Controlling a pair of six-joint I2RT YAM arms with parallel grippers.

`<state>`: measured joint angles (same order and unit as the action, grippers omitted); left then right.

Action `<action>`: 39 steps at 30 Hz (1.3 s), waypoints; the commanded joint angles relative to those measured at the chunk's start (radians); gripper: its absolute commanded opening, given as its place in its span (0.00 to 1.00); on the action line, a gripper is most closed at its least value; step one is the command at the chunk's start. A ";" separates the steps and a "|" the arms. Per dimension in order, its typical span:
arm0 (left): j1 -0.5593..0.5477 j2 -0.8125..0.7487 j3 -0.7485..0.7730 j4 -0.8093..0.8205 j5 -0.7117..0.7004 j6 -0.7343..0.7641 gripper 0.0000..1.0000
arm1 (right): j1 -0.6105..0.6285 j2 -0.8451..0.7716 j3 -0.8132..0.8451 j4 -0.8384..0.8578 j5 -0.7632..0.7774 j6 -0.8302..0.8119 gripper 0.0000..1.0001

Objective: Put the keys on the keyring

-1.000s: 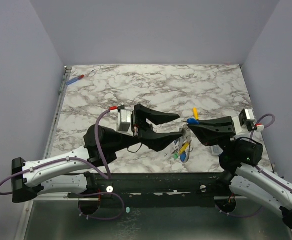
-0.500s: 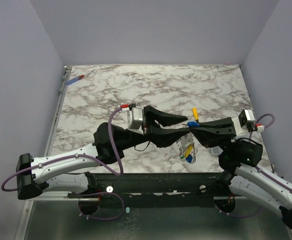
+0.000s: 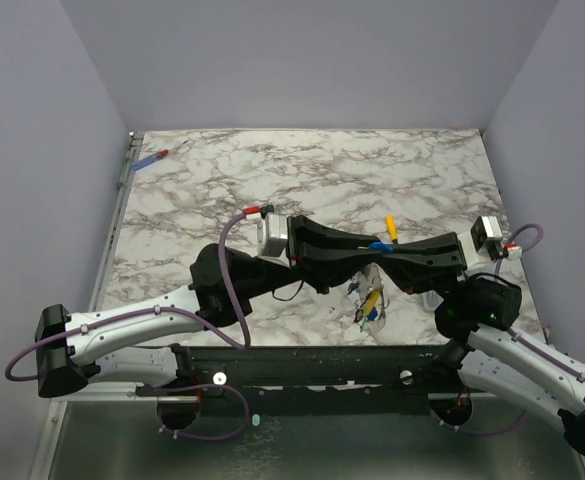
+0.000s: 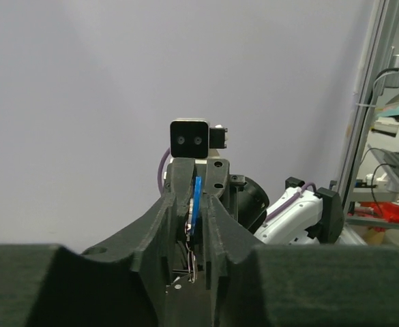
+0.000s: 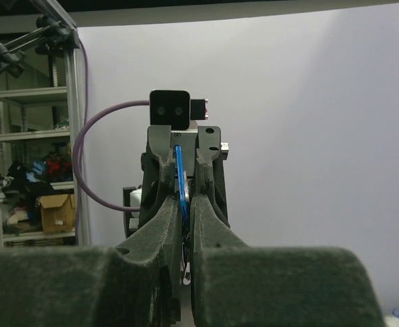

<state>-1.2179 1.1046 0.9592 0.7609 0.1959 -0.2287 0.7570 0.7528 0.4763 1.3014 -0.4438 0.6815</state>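
My right gripper point(image 5: 183, 204) is clamped on the blue-tagged key point(image 5: 179, 178), which sits edge-on at 12 o'clock. The left gripper point(image 5: 179, 160) faces me, fingers closed against the same key. A purple cable point(image 5: 74, 157) arcs off at its 9 o'clock.

Marble table point(image 3: 272, 180) bears a yellow-handled screwdriver point(image 3: 391, 226) and a blue-red item point(image 3: 153, 158), perhaps another driver.

"Where does the top view sit?"
"High above the near edge, looking down and forward over the marble table point(image 3: 272, 170)."
"And the wrist views?"
"Level and close, nose to nose, each facing the other's camera point(image 4: 189, 139). All three views share the blue-tagged key point(image 4: 196, 197)."
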 commanded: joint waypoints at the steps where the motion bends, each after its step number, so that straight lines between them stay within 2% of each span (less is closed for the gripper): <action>1: -0.002 0.019 0.030 0.023 0.019 -0.004 0.17 | -0.004 -0.006 0.004 0.070 -0.016 0.013 0.01; 2: -0.003 0.022 0.029 0.023 0.017 -0.001 0.05 | -0.004 -0.007 0.004 0.071 -0.019 0.012 0.01; 3: -0.003 0.025 0.029 0.023 0.011 -0.001 0.00 | -0.004 -0.009 0.004 0.074 -0.027 0.011 0.01; 7: -0.002 0.032 0.030 0.020 -0.026 0.005 0.00 | -0.004 -0.011 0.007 0.075 -0.079 -0.002 0.01; 8: -0.003 0.029 0.029 0.013 -0.055 0.008 0.00 | -0.005 -0.018 0.010 0.046 -0.086 -0.016 0.05; 9: -0.003 0.023 0.027 0.002 -0.083 0.017 0.00 | -0.005 -0.034 0.012 0.003 -0.087 -0.034 0.20; 10: -0.002 0.014 0.022 -0.009 -0.107 0.024 0.00 | -0.005 -0.057 0.013 -0.060 -0.076 -0.060 0.42; 12: -0.003 -0.007 0.015 -0.040 -0.162 0.047 0.00 | -0.005 -0.117 0.007 -0.190 -0.027 -0.121 0.75; 13: -0.003 -0.018 0.014 -0.062 -0.184 0.059 0.00 | -0.004 -0.149 0.001 -0.256 -0.002 -0.160 0.96; 14: -0.003 -0.029 0.015 -0.091 -0.226 0.074 0.00 | -0.004 -0.184 -0.003 -0.319 0.017 -0.203 0.99; 21: -0.002 -0.131 0.013 -0.395 -0.500 0.174 0.00 | -0.005 -0.384 0.069 -0.899 0.095 -0.523 1.00; 25: -0.003 -0.210 -0.024 -0.516 -0.627 0.194 0.00 | -0.004 -0.447 0.116 -1.115 0.141 -0.622 1.00; 31: -0.003 -0.302 -0.035 -0.726 -0.778 0.196 0.00 | -0.004 -0.474 0.154 -1.271 0.208 -0.672 1.00; 39: -0.002 -0.393 -0.082 -0.946 -0.915 0.171 0.00 | -0.004 -0.437 0.175 -1.300 0.210 -0.685 1.00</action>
<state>-1.2213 0.7506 0.9100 -0.0574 -0.6014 -0.0444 0.7509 0.2962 0.6167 0.0540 -0.2615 0.0166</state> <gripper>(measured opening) 0.028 0.998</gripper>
